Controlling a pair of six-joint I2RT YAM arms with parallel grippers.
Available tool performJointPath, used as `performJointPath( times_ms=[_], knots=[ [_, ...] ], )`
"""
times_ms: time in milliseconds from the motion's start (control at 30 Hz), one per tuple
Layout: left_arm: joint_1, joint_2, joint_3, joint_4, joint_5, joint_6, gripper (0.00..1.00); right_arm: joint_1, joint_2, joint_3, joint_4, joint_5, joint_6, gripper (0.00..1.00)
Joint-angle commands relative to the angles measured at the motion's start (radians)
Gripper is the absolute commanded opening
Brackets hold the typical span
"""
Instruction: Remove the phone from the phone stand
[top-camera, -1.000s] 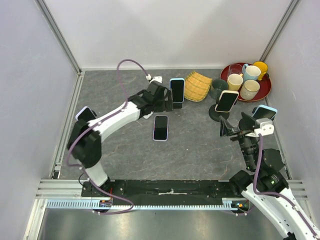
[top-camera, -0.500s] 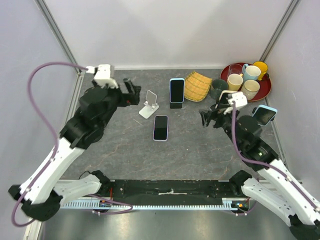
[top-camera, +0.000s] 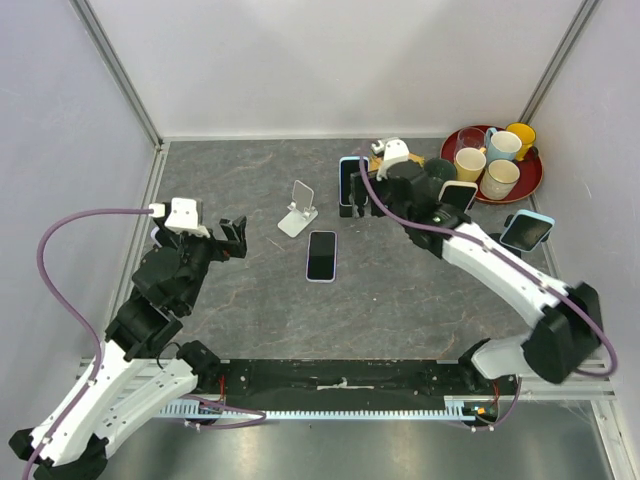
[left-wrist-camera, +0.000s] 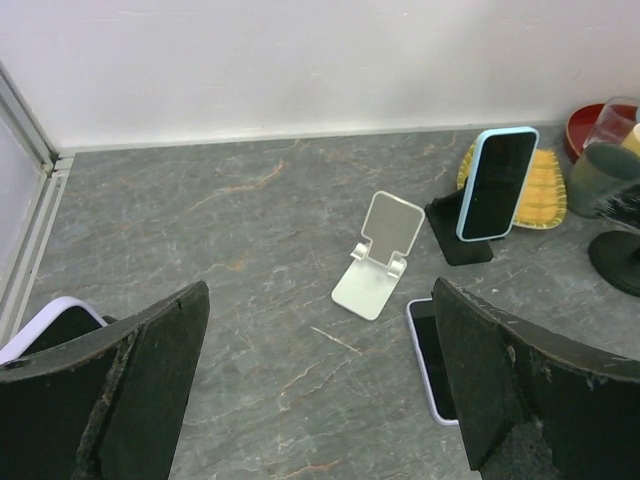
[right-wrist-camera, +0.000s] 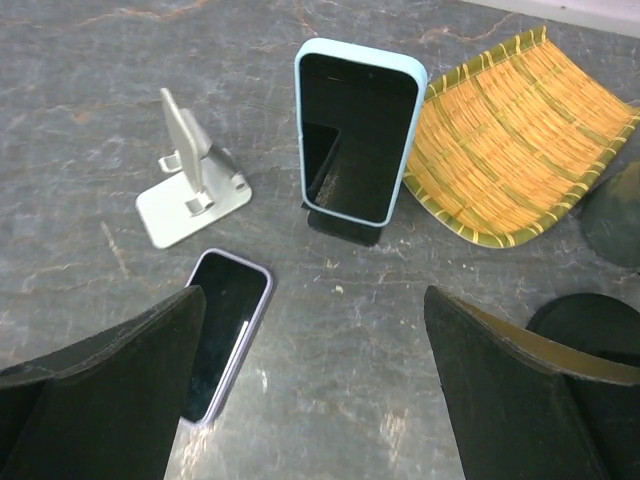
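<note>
Now the right gripper (right-wrist-camera: 312, 300), fingers spread wide, faces the blue phone (right-wrist-camera: 358, 130) leaning on its black stand (right-wrist-camera: 343, 224) at upper centre. It should straddle the long edges, close squarely, then lift straight up. The left gripper (top-camera: 232, 236) gapes too.

My right gripper (right-wrist-camera: 315, 295) is matte black. I see the phone (right-wrist-camera: 360, 130) in a light-blue case with a black screen, on a black phone stand (right-wrist-camera: 345, 225). The second stand (right-wrist-camera: 190, 190) is white, and the other phone (right-wrist-camera: 225, 335) has a lilac case. The woven tray (right-wrist-camera: 510, 140) is yellow with green stripes, and the table (right-wrist-camera: 330, 400) is grey, veined like marble.
</note>
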Motion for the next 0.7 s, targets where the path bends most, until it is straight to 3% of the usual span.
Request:
performJointPath(
  times_ms=[0,233,667],
  knots=[
    [0.044,-0.013,-0.016,0.073,0.067,0.015,0.98,0.003,0.141,0.108,0.141,0.115,0.037,0.98],
    [0.111,-0.025,-0.031,0.083,0.153,-0.026,0.98,0.013,0.31,0.119,0.406,0.322,0.032,0.98],
    [0.134,-0.013,-0.039,0.086,0.173,-0.031,0.96,0.021,0.486,0.253,0.565,0.361,-0.043,0.98]
  ],
)
